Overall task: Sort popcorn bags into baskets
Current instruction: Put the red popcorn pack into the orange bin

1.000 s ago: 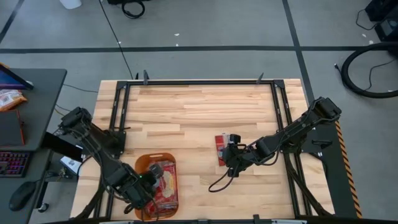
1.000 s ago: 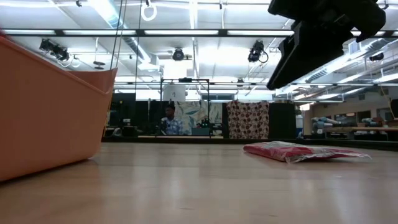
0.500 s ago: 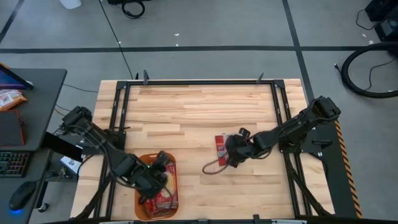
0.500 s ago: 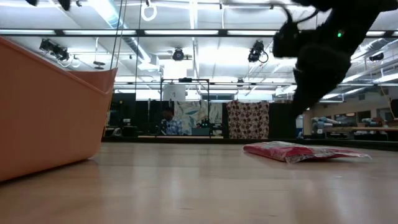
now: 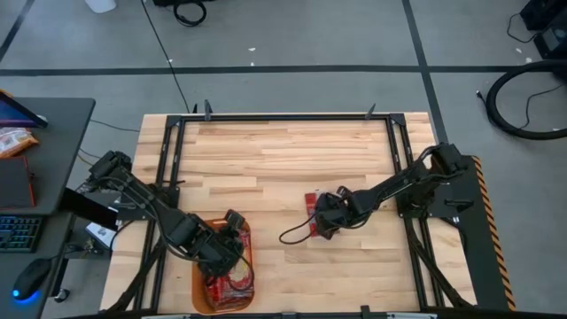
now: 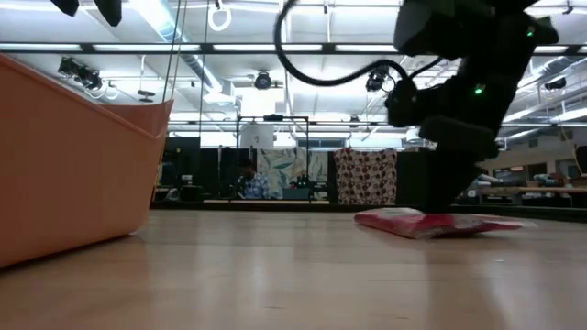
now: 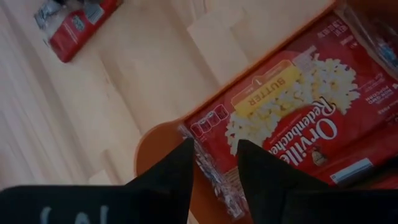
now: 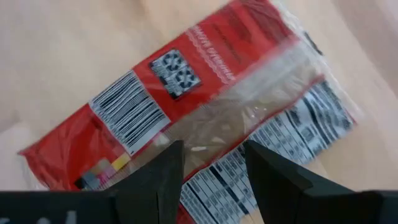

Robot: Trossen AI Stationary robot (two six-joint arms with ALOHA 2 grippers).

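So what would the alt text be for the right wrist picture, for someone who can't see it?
A red popcorn bag lies flat on the wooden table, barcode and printed panel facing up. The right gripper hovers just above it, jaws open and dark fingers framing the bag's middle.

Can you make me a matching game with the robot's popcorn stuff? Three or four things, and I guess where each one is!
Things:
1. orange basket
2. popcorn bag with the butter label
3. popcorn bag with the barcode
4. left gripper

Places:
A. lying on the bare wooden table, under the right gripper
B. inside the basket
C. above the basket's rim
D. at the table's near edge, on the left arm's side

Pairs: 1-D, 2-B, 3-A, 4-C
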